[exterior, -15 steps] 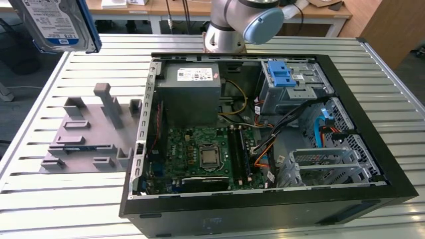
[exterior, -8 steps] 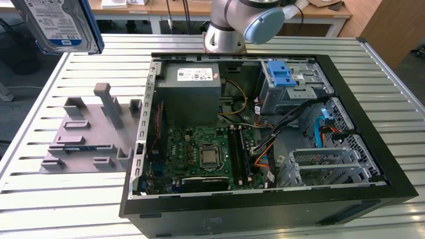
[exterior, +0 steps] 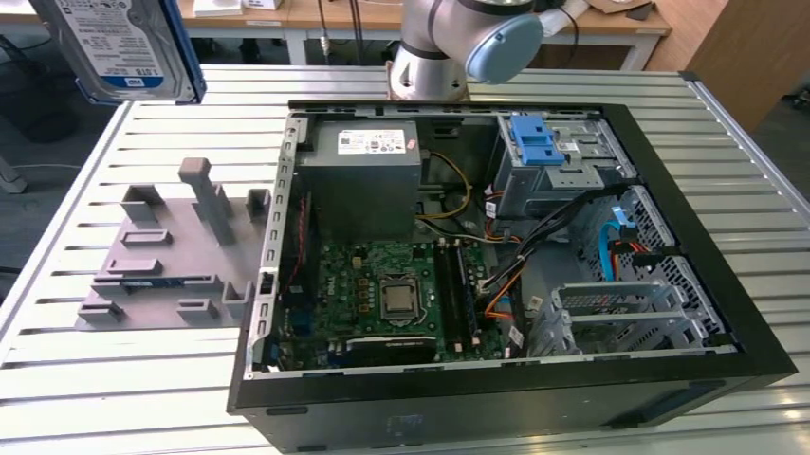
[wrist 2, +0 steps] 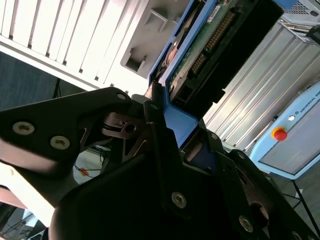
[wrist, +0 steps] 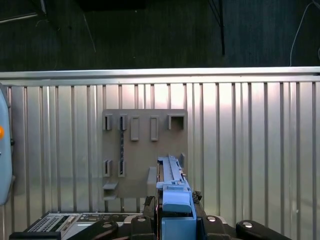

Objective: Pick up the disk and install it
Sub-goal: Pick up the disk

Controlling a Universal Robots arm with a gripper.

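Note:
The disk (exterior: 127, 47), a silver hard drive with a white-and-blue label and blue side rails, hangs high in the air at the exterior view's upper left, above the table's far left corner. In the second wrist view my gripper (wrist 2: 162, 107) is shut on the disk (wrist 2: 210, 45), its black fingers (wrist 2: 152, 115) clamping the blue rail, with the drive's green circuit board facing the camera. In the first wrist view the disk (wrist: 172, 180) stands edge-on between the fingers, over the grey fixture plate (wrist: 145, 150).
The open black computer case (exterior: 708, 284) lies on the slatted metal table (exterior: 152, 379), holding a grey power-supply box (exterior: 367, 180), a motherboard (exterior: 393, 294), a blue-latched drive bay (exterior: 538, 142) and a metal drive cage (exterior: 620, 313). The grey fixture plate (exterior: 165, 256) lies beside the case.

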